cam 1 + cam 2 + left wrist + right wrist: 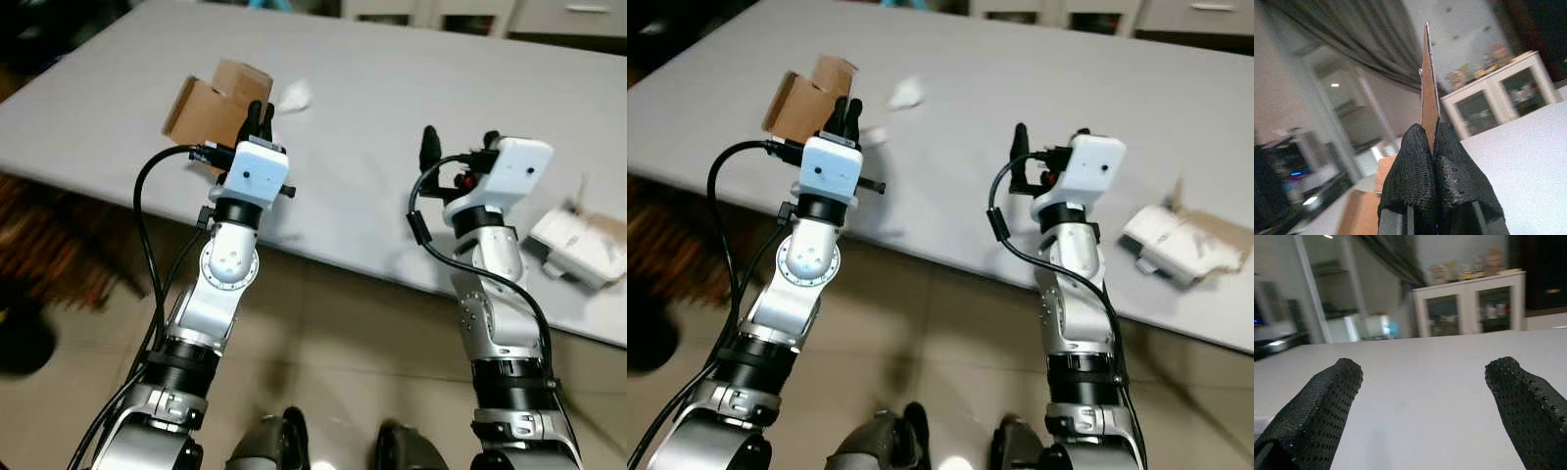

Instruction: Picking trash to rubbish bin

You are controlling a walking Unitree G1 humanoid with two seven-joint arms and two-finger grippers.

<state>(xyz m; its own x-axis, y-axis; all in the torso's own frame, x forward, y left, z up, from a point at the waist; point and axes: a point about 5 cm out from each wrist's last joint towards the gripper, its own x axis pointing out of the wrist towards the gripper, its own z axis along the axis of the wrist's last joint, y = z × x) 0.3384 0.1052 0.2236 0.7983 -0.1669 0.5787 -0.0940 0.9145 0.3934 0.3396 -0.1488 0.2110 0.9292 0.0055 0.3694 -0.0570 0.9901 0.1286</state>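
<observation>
L gripper jaws pinch cardboard piece, long edge upright beyond them; R gripper jaws apart above tabletop.

A grey table stands on a beige tiled floor, with a white glass-door cabinet and curtains beyond.
</observation>
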